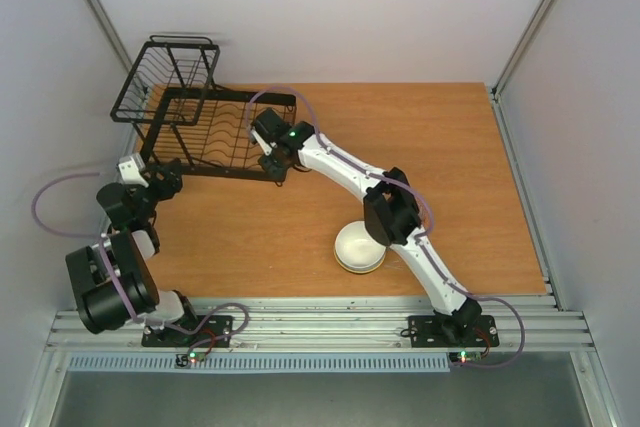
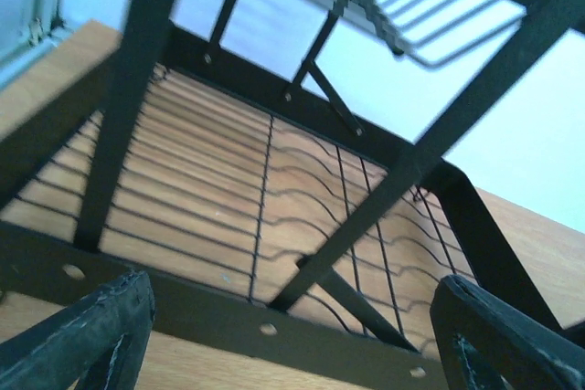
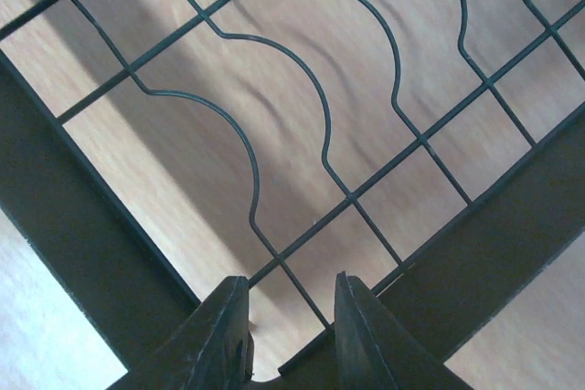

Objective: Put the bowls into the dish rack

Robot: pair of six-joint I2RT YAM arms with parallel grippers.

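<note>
The right end effector (image 3: 288,285) is seen in its wrist view with its two fingers (image 3: 228,335) drawn close together, only a narrow gap left between them. A thin wire of the dish rack (image 1: 215,171) runs down into that gap, and the rack's dark frame corner lies directly behind the fingertips. Whether the wire or the frame is actually pinched cannot be told from this view. Wavy wires and straight cross wires are shown beyond the fingers, with the wooden worktop (image 1: 450,167) visible through them.

From the top view, which gives no detail of the fingers, this end effector is placed at the rack's near right corner, the arm stretched across the worktop.

The left end effector (image 2: 292,285) is shown open in its wrist view, its fingers (image 2: 110,335) set wide apart at the bottom corners of the picture. The rack's frame bar with small holes is seen just ahead of them, the slotted floor behind it, and the taller basket section overhead. In the top view this end effector is found at the rack's near left corner.

Only the top view shows the rack whole: it stands at the far left of the worktop, basket end farthest left. A cream-white bowl (image 1: 355,247) is also seen there alone, resting on the worktop well apart from the rack, partly covered by the right arm.
</note>
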